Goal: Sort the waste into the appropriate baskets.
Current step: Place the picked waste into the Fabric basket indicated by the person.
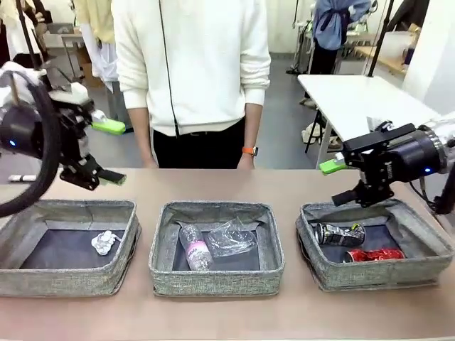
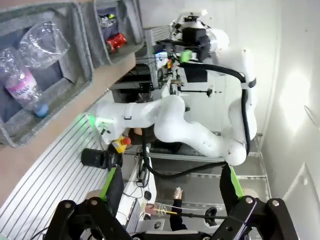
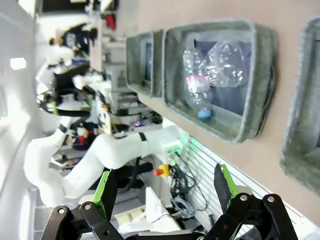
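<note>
From front, paper wad (image 1: 104,242) lies in left basket (image 1: 67,273); both jaws released, seemingly empty.

Left basket (image 1: 43,273) cut off at the front view's left edge. Right basket (image 3: 305,125) cropped by the right wrist view's right edge. Pink bottle label (image 1: 197,250) print too small to read.

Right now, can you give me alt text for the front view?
Three grey baskets sit in a row: left basket holds a paper wad, middle basket a bottle and crumpled plastic, right basket two cans. Both arms hover with jaws open; a person stands behind.
</note>
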`<state>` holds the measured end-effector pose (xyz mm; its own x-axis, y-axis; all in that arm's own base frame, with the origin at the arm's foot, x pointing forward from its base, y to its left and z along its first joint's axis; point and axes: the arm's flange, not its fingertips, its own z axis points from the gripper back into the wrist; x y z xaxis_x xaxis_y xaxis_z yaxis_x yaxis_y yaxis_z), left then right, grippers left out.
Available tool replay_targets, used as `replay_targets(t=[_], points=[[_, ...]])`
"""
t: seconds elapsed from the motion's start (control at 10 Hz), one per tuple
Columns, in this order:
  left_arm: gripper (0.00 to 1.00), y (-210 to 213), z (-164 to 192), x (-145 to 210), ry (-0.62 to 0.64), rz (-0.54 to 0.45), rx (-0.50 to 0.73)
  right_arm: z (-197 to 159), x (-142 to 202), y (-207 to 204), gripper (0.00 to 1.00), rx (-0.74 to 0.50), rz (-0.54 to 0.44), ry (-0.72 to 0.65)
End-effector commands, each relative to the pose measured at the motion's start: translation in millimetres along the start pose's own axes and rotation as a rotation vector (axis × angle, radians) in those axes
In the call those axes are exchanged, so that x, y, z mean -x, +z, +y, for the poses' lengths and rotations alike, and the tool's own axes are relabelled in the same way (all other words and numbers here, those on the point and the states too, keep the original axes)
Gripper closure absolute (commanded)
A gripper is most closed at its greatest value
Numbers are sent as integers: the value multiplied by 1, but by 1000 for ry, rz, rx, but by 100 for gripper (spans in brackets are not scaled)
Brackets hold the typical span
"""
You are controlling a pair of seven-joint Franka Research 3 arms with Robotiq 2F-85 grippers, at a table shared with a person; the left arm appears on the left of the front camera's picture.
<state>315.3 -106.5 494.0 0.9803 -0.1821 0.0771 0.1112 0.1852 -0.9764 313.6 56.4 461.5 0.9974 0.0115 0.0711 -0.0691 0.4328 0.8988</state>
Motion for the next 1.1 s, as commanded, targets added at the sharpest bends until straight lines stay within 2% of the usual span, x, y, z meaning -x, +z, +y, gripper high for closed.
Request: replay_targets(t=[0.0, 0.2, 0.3, 0.4, 1.0], points=[[0, 2, 21, -1, 8, -44, 33, -18, 44, 30, 0, -19, -54, -23], [0, 15, 47, -16, 27, -132, 77, -28, 61, 47, 0, -8, -191, -55], [0, 24, 67, -23, 60, -191, 46, -11, 8, 45, 0, -23, -71, -34], [0, 14, 33, -19, 51, -76, 21, -11, 8, 45, 0, -23, -71, -34], [0, 14, 33, -19, 51, -76, 21, -11, 8, 45, 0, -23, -71, -34]])
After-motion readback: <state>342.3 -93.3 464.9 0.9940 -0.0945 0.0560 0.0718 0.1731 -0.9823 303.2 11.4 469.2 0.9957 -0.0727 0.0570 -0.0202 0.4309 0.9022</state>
